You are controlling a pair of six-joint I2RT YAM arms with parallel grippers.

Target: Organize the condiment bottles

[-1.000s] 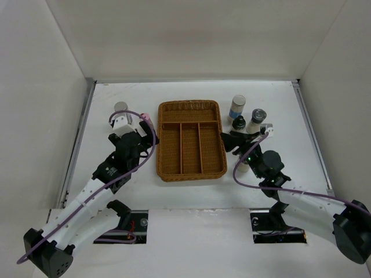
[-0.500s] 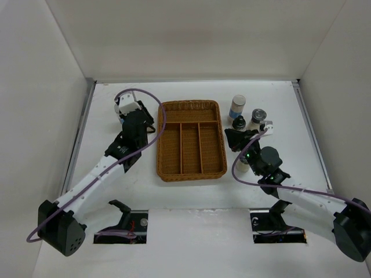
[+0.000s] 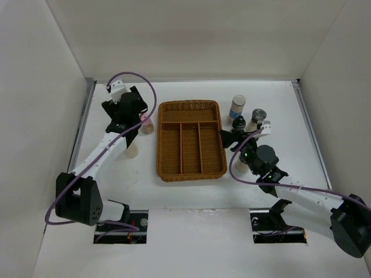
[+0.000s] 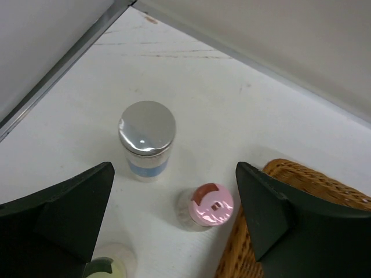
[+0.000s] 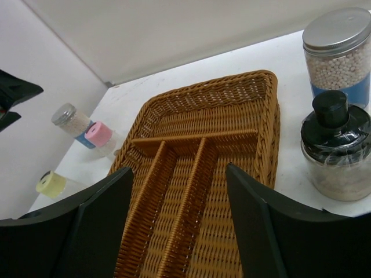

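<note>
Top external shows the tray (image 3: pixel 191 145) holding nothing, so the sorting looks wholly undone; three bottles (image 4: pixel 146 128) stand left of it, four more bottles (image 3: pixel 236 106) right; left gripper (image 4: pixel 174 174) and right gripper (image 5: pixel 178 174) hang, jaws spread, gripping nothing.

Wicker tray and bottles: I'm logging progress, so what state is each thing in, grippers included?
wicker tray, empty in every compartment
left silver-capped bottle, upright on the table, capped
pink-capped bottle, upright beside the tray, capped
pale-yellow-capped bottle, upright, capped
right silver-capped bottle, upright, capped
black-capped bottle, upright, capped
left gripper, open, holding nothing
right gripper, open, holding nothing
</note>
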